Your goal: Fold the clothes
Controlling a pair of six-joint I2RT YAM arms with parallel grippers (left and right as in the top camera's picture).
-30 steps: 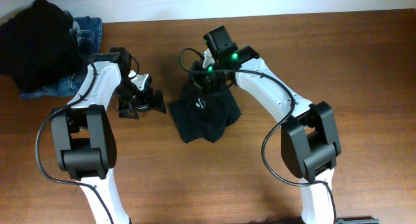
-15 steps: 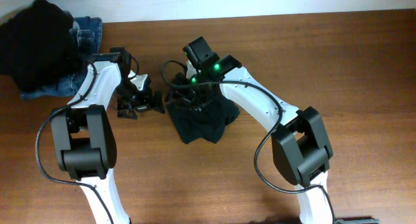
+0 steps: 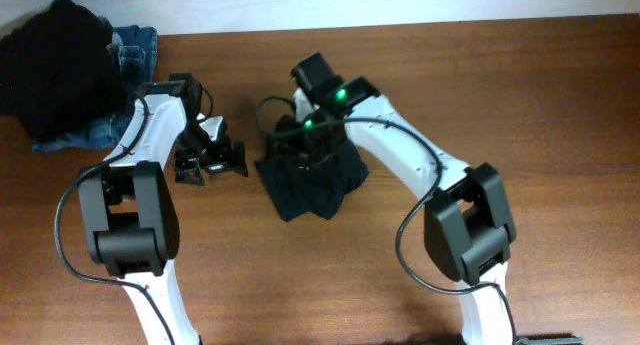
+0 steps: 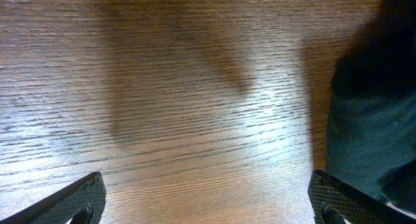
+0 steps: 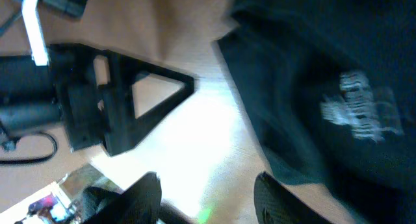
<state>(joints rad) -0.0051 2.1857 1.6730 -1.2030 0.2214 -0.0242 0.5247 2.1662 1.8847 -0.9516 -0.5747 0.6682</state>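
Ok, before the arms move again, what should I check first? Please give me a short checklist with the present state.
1. Left tool open, nothing in it: ok.
2. Right tool open, no cloth between its fingers: ok.
3. Left tool apart from the T-shirt: ok, it stands beside the left edge.
4. T-shirt folded neatly: no, it lies crumpled under the right arm.
5. Jeans and black cloth far from the T-shirt: ok, at the table's far left corner.

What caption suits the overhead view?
Brown wooden table: the white right arm hangs over a crumpled blackish-green T-shirt, the left tool open beside it.
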